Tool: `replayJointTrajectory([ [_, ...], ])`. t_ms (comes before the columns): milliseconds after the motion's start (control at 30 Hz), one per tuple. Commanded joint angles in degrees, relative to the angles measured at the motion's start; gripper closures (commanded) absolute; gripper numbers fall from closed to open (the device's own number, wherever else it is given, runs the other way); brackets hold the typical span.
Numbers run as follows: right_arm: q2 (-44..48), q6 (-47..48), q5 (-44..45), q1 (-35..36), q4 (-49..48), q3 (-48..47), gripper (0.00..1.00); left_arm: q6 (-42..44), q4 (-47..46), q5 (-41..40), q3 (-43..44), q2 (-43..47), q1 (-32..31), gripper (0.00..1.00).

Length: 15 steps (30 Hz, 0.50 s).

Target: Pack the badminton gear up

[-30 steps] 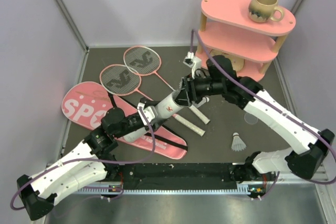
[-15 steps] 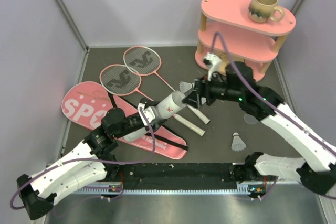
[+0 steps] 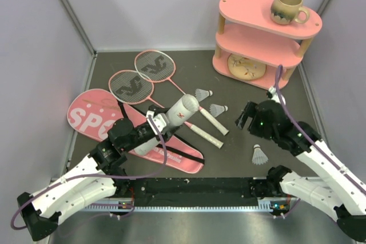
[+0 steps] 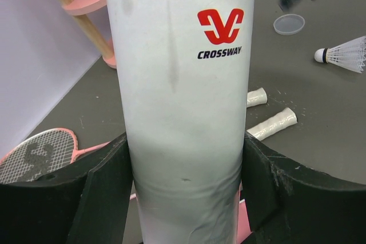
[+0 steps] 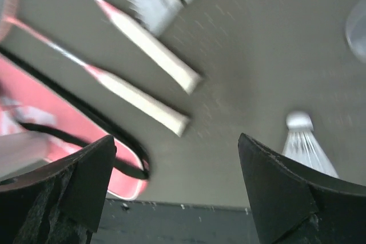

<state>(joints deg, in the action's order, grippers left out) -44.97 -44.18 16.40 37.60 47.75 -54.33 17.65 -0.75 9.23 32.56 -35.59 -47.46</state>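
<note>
Lilac walls close in a dark grey table [image 3: 240,81], with a pink shelf [image 3: 257,41] and its mug [image 3: 287,7] out at 1 o'clock. Near the middle, the left gripper [image 3: 153,124] is clamped round the long white tube [image 3: 182,111]. Its wrist view shows a black finger [image 4: 108,187] pressed against each side of the barrel. The tube is lifted off the table, its low end over the pink bag [image 3: 94,115]. Its long axis runs from 8 o'clock up to 2 o'clock, and the raised free end points at 2 o'clock, toward the shelf. I can't see whether that end is open, though a clear lid [image 4: 289,24] lies loose on the table. The right gripper [image 3: 246,115] hangs at 3 o'clock of the tube, jaws spread, nothing between them.

It looks to me like shuttlecock loading. Three shuttlecocks [image 3: 218,108] lie out. Two are just past the tube's tip, by the white handles of the rackets [image 3: 132,84], with their corks toward 3 o'clock. One sits alone at 5 o'clock.

To do it well, I'd keep the tube steady and tilted as it is. I'd pinch a shuttlecock lightly so the feathers aren't crushed. Then I'd turn it into line with that 8-to-2 axis before sliding it in straight.
</note>
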Motion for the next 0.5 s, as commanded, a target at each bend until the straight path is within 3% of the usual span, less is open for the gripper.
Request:
replayJointTrajectory([
  [0,2.6,-22.5,-1.2,-2.5,14.7,7.3,0.13,-0.7,-2.1,-1.1,0.5,0.9,0.1,0.91],
  [233,-0.3,-29.6,-5.2,-6.9,28.1,11.4,0.12,-1.0,-2.1,-0.6,0.7,0.4,0.0,0.91],
  [367,2.0,-31.3,-6.6,-8.4,24.9,16.8,0.14,-1.0,-2.1,-0.8,0.6,0.8,0.0,0.91],
  [467,4.8,-33.3,-7.1,-10.9,21.2,20.6,0.23,-0.8,-2.1,-1.2,0.4,0.6,0.1,0.91],
])
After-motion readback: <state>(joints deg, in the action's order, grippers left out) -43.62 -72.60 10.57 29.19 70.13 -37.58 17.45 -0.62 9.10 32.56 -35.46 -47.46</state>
